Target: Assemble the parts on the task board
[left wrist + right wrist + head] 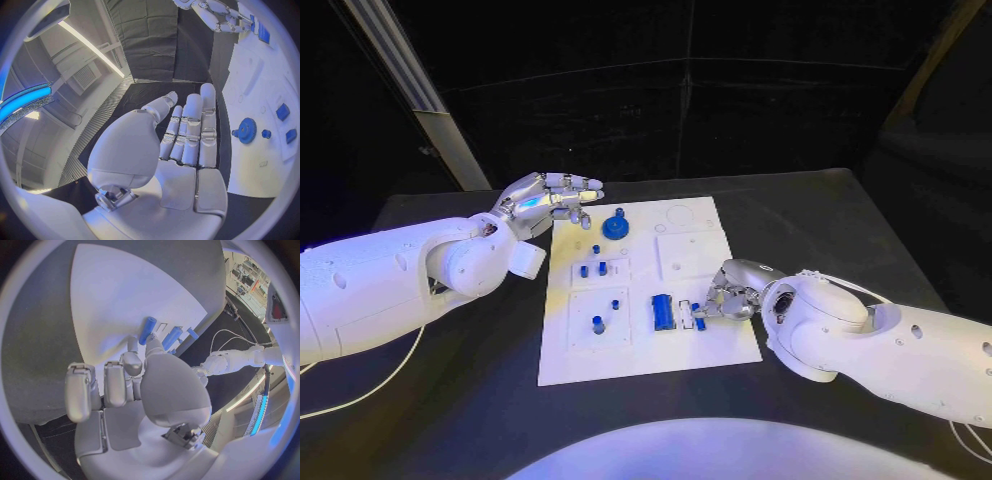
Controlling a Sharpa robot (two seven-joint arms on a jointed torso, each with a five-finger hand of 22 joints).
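Black table, task board (blue parts)

I'm looking into a robotics lab or test cell. The black counter I work over is closed in behind by dark curtain panels, hung like a backdrop booth, with a pale metal strut slanting up at the far left. On the counter lies a white task board with small blue parts, a bench fixture, nothing domestic. My left wrist view catches a light strip and a ribbed, vented wall panel. The right wrist view shows cables looping from my left arm over the black counter.
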